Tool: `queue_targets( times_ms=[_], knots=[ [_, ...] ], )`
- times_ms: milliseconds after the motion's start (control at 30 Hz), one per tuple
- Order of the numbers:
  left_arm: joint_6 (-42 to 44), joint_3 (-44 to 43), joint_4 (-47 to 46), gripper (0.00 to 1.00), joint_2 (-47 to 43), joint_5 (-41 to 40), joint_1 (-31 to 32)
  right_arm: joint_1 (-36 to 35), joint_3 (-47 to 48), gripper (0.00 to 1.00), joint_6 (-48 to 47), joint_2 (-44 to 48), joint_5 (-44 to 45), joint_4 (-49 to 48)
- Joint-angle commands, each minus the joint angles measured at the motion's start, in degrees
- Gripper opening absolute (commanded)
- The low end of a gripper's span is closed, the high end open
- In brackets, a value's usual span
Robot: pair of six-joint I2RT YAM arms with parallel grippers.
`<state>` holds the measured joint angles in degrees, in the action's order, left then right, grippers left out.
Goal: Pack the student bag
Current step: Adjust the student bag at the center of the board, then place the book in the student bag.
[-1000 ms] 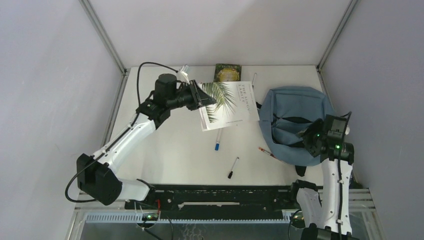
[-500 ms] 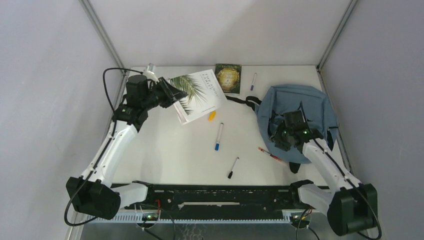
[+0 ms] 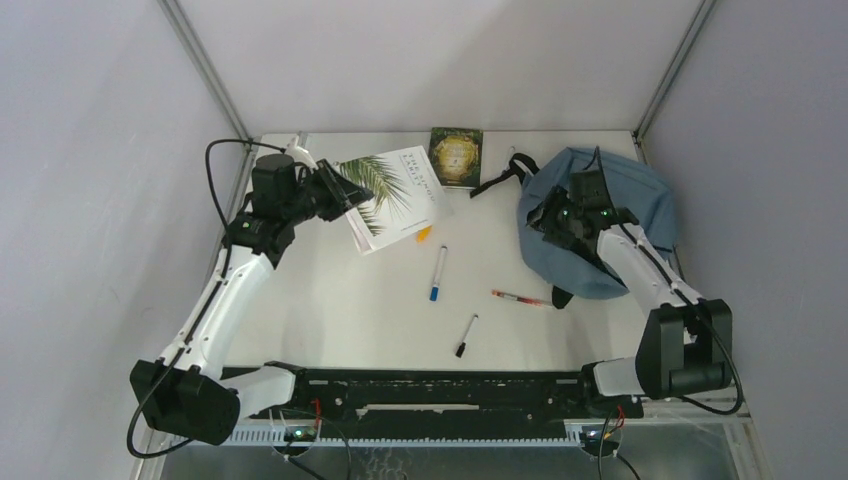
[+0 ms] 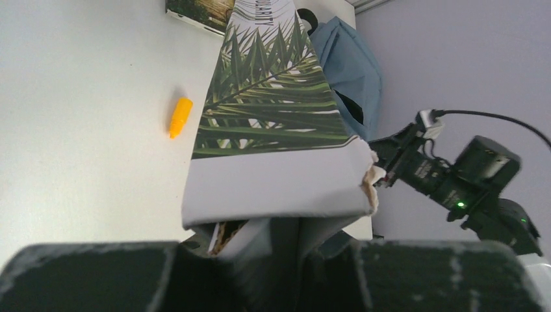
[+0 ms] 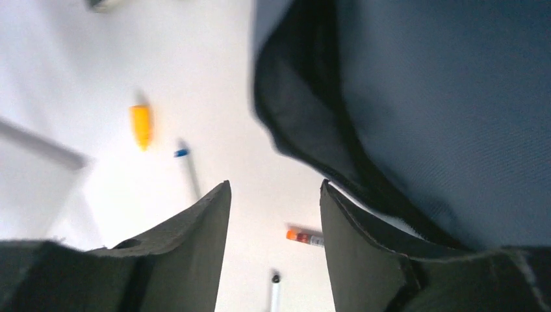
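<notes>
Where the white table (image 3: 330, 300) runs toward its far right corner, the soft blue-grey fabric student bag (image 3: 640, 190) lies slumped, with one black strap trailing left. My right gripper (image 3: 545, 222) hangs at the bag's left side, its jaws parted and nothing between them. In the right wrist view the bag's black-trimmed rim sits just beside one finger; I cannot tell whether they touch. My left gripper (image 3: 335, 195) is clamped on the middle of a short edge of a white paperback book with a green palm-leaf cover (image 3: 395, 190), held tilted above the table's far left. A small dark green book (image 3: 456, 156) lies flat at the far edge, between paperback and bag. Nearer the arm bases lie a white marker with a blue cap (image 3: 437, 273), a red pen (image 3: 520, 297) and a black pen (image 3: 466, 335). A small orange cap (image 3: 424, 233) lies just beside the paperback's near edge.
</notes>
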<state>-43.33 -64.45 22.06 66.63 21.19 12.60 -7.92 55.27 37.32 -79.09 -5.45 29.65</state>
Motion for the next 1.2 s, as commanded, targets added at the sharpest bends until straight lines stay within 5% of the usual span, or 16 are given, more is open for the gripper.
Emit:
queue_targets(
  times_ms=[0, 267, 600, 1167],
  knots=[
    [1.3, 1.2, -2.7, 0.13, -2.5, 0.6, -0.2, -1.1, 6.4, 0.64, -7.3, 6.5, -5.9, 4.4],
    [1.2, 1.2, -4.4, 0.13, -0.6, 2.5, 2.5, -1.3, 4.9, 0.66, -20.3, 17.5, 17.2, 15.3],
    [1.0, 0.1, -5.1, 0.14, 0.7, 2.5, 6.6, -0.2, 2.5, 0.65, -26.6, 17.8, 13.1, 9.1],
    [0.4, -1.5, -6.0, 0.14, 3.7, 3.8, 10.9, 0.7, 0.2, 0.68, -32.1, 11.6, 23.5, 10.6]
  ],
)
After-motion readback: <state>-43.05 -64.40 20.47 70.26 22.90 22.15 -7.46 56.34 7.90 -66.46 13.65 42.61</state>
